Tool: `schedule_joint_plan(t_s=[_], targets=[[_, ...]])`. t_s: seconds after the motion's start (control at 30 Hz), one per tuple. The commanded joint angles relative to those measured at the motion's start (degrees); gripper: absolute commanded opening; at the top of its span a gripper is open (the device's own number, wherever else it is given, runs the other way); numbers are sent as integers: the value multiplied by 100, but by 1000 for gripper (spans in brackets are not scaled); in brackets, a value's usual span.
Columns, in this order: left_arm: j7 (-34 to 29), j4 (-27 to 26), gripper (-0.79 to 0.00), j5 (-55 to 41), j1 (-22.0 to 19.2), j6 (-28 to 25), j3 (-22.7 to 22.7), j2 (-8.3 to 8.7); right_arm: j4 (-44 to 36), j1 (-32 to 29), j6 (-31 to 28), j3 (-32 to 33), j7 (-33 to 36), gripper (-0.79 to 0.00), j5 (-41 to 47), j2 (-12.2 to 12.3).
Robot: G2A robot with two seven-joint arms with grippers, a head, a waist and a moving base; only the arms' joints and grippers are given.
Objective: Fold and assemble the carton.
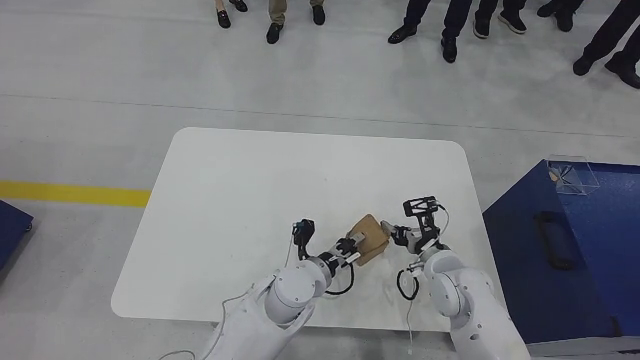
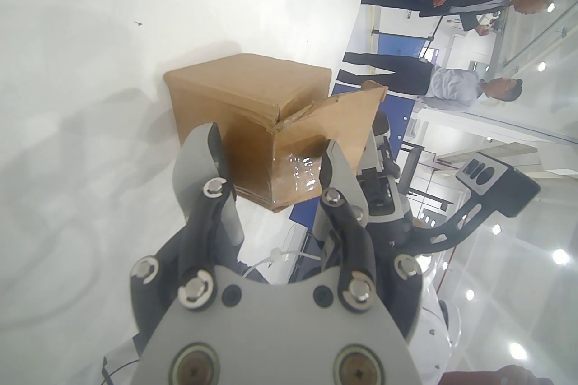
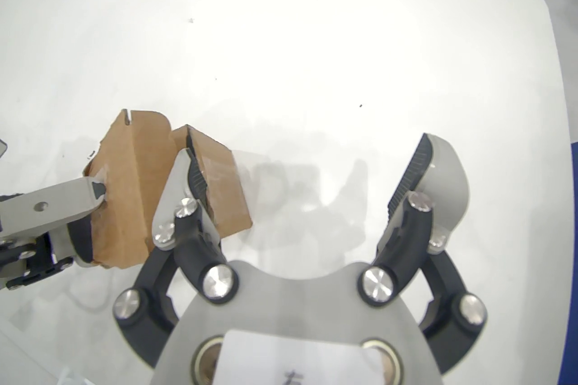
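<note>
A small brown carton (image 1: 368, 237) sits tilted near the table's front edge, between my two grippers. In the left wrist view the carton (image 2: 253, 102) shows a crumpled corner, a taped face and one flap (image 2: 347, 120) standing open. My left gripper (image 2: 273, 138) straddles that corner and is shut on the carton, with a fingertip (image 3: 92, 190) pressed on a side face. My right gripper (image 3: 307, 145) is wide open beside the carton (image 3: 131, 179). One of its fingers (image 3: 187, 174) rests against the carton's open end and the other hangs over bare table.
The white table (image 1: 300, 180) stretches away behind the carton. A blue cabinet (image 1: 570, 250) stands to the right of the table with a clear holder (image 1: 570, 173) on top. Several people stand on the floor well beyond the far edge.
</note>
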Motion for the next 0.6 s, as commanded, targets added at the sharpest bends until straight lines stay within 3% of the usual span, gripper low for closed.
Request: schedule_joint_plan(t_s=[0.0, 0.57], targets=[[-12, -3, -416, 18, 33, -23, -12, -9, 8, -16, -12, -32, 6, 0, -46, 1], [-3, 61, -419, 175, 107, 29, -75, -107, 201, 59, 41, -73, -44, 0, 28, -4]])
